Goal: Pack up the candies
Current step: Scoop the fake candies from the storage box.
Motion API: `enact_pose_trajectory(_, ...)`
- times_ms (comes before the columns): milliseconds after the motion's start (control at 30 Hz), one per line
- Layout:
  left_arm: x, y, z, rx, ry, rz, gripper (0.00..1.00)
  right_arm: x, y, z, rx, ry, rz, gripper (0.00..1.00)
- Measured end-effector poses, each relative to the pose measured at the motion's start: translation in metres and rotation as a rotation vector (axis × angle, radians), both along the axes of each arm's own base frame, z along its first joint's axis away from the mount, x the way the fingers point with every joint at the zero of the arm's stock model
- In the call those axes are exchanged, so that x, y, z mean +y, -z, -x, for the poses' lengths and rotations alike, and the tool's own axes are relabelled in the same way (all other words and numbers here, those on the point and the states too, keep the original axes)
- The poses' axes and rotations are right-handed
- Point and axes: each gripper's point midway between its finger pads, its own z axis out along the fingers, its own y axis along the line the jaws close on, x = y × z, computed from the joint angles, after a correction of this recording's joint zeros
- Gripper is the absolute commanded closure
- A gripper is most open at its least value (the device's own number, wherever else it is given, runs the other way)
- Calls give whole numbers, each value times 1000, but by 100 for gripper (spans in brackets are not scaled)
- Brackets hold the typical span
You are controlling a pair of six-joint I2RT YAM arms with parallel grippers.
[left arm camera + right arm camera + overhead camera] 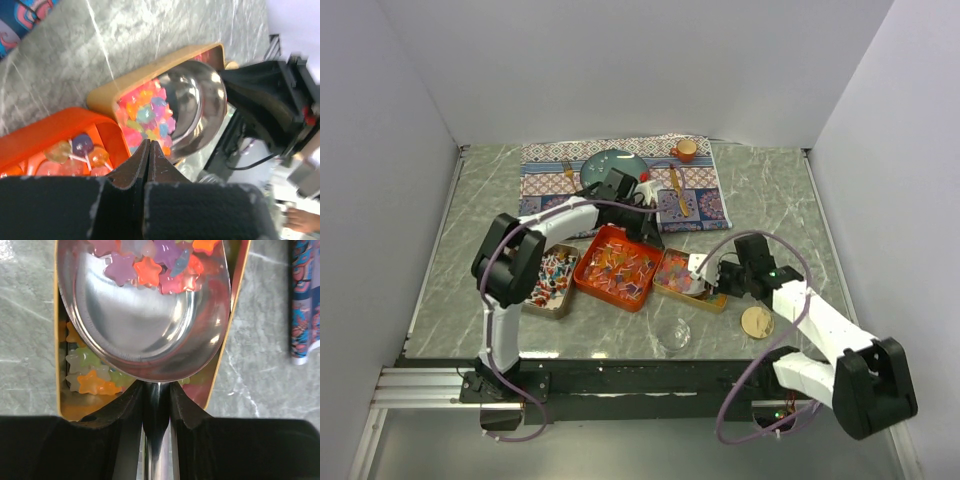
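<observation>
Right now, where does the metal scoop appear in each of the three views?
Top external: scoop is right of centre, in the tan tray.
Left wrist: scoop is right of centre, at the tray's far end.
Right wrist: scoop fills the upper middle.
Shared landmark: the tan tray under the scoop.

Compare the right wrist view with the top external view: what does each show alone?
Right wrist only: star-shaped candies lying in the scoop bowl, with the right claw shut on its handle. Top external only: the orange tray of lollipops, the red-white-blue candies beside it, and the teal plate. Both: the scoop over the gold tray of pastel candies.
</observation>
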Motion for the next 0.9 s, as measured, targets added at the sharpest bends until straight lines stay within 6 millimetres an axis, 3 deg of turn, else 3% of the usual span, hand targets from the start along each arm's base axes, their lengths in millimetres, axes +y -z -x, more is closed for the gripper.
enact_pose_trajectory(100,4,-5,8,-100,5,3,99,1,-1,-5,23,17,-1,100)
enact_pose_trajectory(333,0,-16,68,-393,82,65,99,3,-8,-8,90,67,-10,100)
enact_pose_trajectory(433,-2,-17,82,-493,79,91,99,6,-17,-9,120,96,-29,100)
enact_pose_trajectory(667,-10,-16,62,-564,-32,92,99,9,-35,-14,55,124,-78,100)
enact_pose_trajectory(900,-12,-27,48,-563,-57,65,99,8,-21,-5,64,135,-109,100)
